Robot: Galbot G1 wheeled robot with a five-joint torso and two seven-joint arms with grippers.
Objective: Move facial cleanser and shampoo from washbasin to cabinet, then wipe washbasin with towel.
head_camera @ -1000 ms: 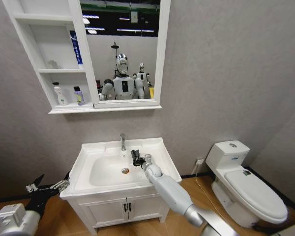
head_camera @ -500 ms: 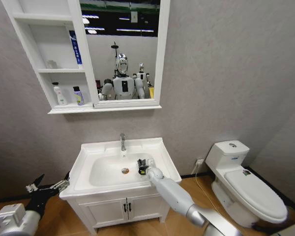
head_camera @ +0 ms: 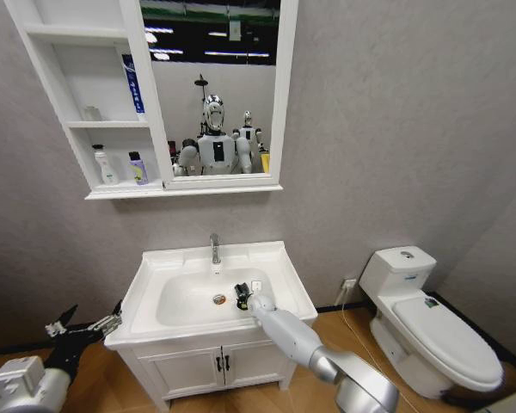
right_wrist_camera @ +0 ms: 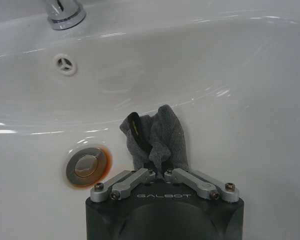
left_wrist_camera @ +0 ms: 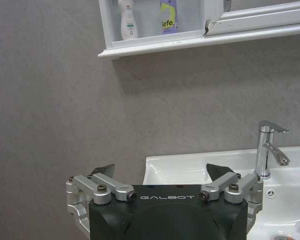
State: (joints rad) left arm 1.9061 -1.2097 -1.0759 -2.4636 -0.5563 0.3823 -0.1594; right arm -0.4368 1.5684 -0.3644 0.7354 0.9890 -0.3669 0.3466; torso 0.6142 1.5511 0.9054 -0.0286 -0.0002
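Observation:
My right gripper is down in the bowl of the white washbasin, just right of the drain. It is shut on the dark towel, whose yellow patch shows. The towel rests crumpled against the bowl's surface in front of the gripper's pinched fingertips. A white bottle and a lilac bottle stand on the lowest shelf of the cabinet; I cannot tell which is cleanser or shampoo. My left gripper hangs open, low and left of the basin.
A chrome tap stands at the basin's back edge. A blue tube leans on the cabinet's middle shelf beside the mirror. The two-door vanity cupboard is below the basin, and a white toilet is to the right.
My right gripper has lowered the towel almost straight down into the bowl, ending beside the drain. The left arm has stayed put.

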